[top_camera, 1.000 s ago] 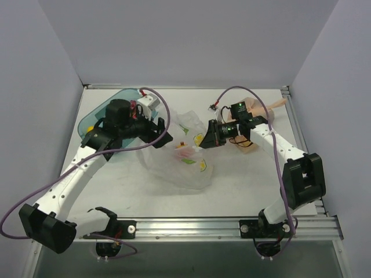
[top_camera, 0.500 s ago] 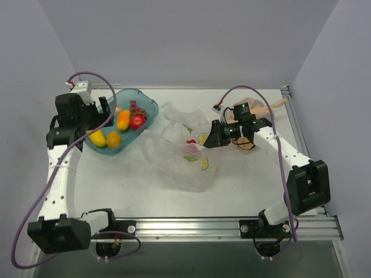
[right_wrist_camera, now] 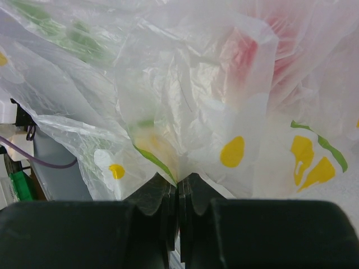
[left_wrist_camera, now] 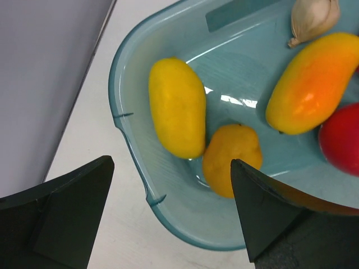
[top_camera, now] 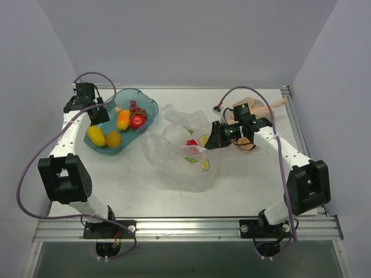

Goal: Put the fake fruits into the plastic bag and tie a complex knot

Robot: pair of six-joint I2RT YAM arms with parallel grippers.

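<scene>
While above the fruits (left_wrist_camera: pixel 176 106), left pincer (left_wrist_camera: pixel 171 162) wide.

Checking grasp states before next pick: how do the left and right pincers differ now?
The left two-finger pincer stands wide open and empty; the right two-finger pincer is shut. Left hangs at the translucent teal plastic tray of toy fruits; right pinches the thin clear printed plastic bag. Both are black.

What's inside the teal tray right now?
In the teal tray: yellow fruit, small orange fruit, long orange-yellow fruit, red fruit, pale garlic-like bulb, small purplish cluster. Anything under them is hidden.
</scene>
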